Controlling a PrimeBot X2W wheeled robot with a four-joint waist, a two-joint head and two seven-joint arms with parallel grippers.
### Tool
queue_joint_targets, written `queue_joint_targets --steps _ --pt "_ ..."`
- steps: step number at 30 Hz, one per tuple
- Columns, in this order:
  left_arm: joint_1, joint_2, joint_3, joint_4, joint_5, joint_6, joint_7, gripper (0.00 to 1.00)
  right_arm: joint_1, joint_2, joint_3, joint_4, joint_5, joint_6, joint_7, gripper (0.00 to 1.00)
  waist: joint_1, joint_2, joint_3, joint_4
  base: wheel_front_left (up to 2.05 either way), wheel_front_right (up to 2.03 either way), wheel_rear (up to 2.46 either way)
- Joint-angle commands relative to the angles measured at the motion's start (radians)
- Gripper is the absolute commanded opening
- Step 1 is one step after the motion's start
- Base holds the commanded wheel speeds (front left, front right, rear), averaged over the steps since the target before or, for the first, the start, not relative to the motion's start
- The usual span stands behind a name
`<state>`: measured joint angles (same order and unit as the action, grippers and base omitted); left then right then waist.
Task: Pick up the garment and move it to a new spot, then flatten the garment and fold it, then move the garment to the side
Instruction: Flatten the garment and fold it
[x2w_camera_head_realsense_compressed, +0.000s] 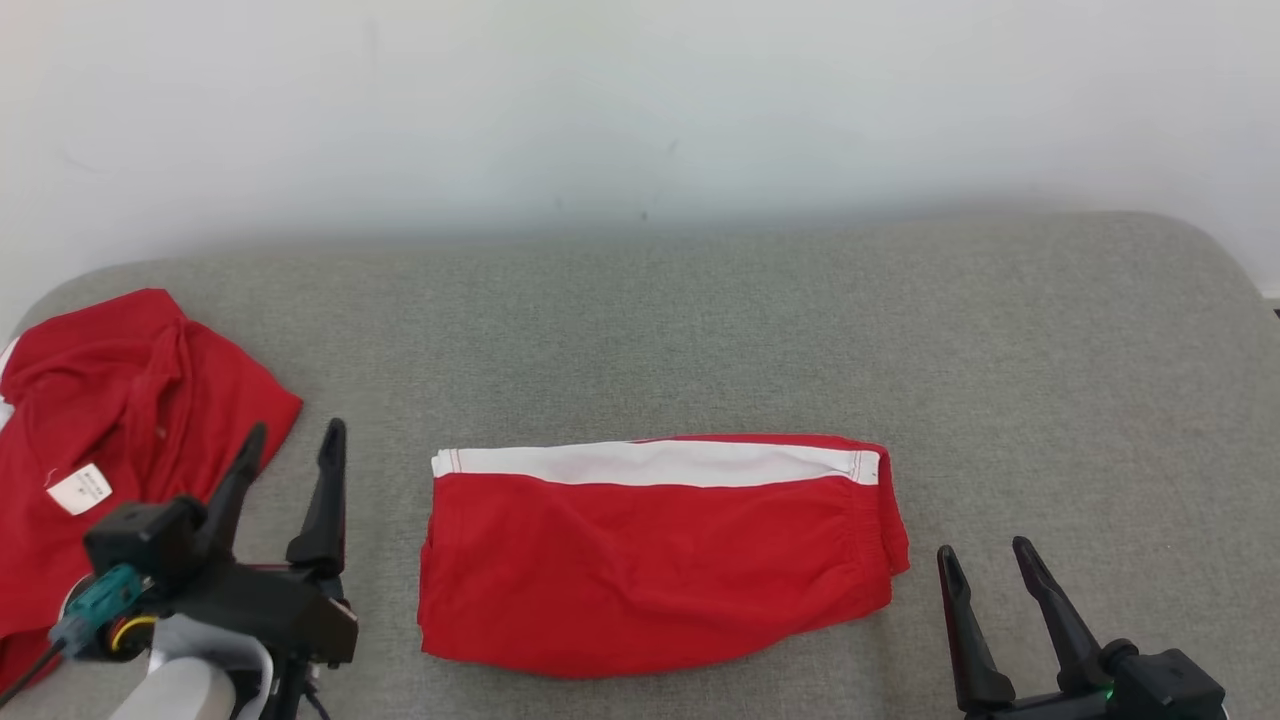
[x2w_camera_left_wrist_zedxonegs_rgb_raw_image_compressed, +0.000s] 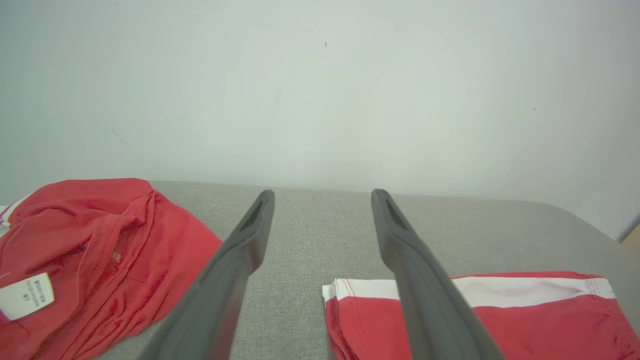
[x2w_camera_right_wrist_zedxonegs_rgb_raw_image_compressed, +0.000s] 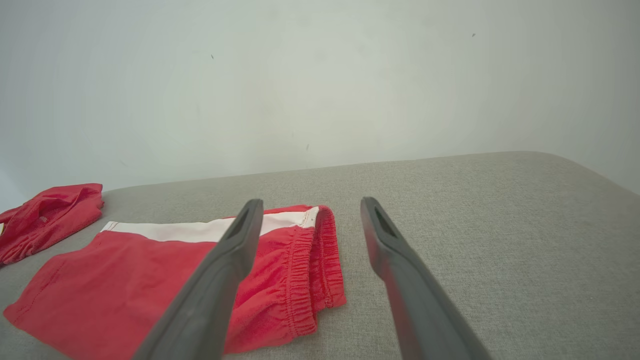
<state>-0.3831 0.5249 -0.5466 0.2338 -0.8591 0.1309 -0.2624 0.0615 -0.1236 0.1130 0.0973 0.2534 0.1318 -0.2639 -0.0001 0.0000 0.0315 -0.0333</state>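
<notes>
The garment (x2w_camera_head_realsense_compressed: 655, 555), red shorts with a white side stripe, lies folded flat in the middle of the grey cushion; it also appears in the left wrist view (x2w_camera_left_wrist_zedxonegs_rgb_raw_image_compressed: 480, 315) and the right wrist view (x2w_camera_right_wrist_zedxonegs_rgb_raw_image_compressed: 165, 280). My left gripper (x2w_camera_head_realsense_compressed: 295, 445) hovers open to the left of the garment, nothing between its fingers (x2w_camera_left_wrist_zedxonegs_rgb_raw_image_compressed: 255, 225). To the garment's right my right gripper (x2w_camera_head_realsense_compressed: 985, 560) stands open and empty, its fingers (x2w_camera_right_wrist_zedxonegs_rgb_raw_image_compressed: 372, 225) beside the elastic waistband.
A second red garment (x2w_camera_head_realsense_compressed: 110, 440) with a white label (x2w_camera_head_realsense_compressed: 80, 488) lies crumpled at the cushion's left edge, close behind my left gripper. A pale wall (x2w_camera_head_realsense_compressed: 640, 110) rises behind the grey cushion (x2w_camera_head_realsense_compressed: 1050, 380), whose far right part is bare.
</notes>
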Motion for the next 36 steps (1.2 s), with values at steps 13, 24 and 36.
queue_joint_targets --steps 13,24,36 --pt "0.254 -0.178 0.392 -0.117 0.362 -0.077 -0.003 1.0 -0.006 -0.003 -0.023 0.0 -0.002 -0.002 -0.001 1.0 0.0001 0.0 -0.027 0.03 0.0 0.0 0.0" --pt "0.376 -0.258 0.526 -0.133 0.508 -0.148 -0.003 1.0 0.018 0.011 -0.032 0.004 -0.007 -0.002 -0.001 1.0 0.0001 0.0 -0.039 0.04 0.0 0.0 0.0" --pt "0.501 -0.3 0.576 -0.153 0.619 -0.194 -0.003 1.0 0.043 0.019 -0.039 0.017 -0.015 -0.002 -0.001 1.0 0.0001 0.0 -0.057 0.043 0.0 0.0 0.0"
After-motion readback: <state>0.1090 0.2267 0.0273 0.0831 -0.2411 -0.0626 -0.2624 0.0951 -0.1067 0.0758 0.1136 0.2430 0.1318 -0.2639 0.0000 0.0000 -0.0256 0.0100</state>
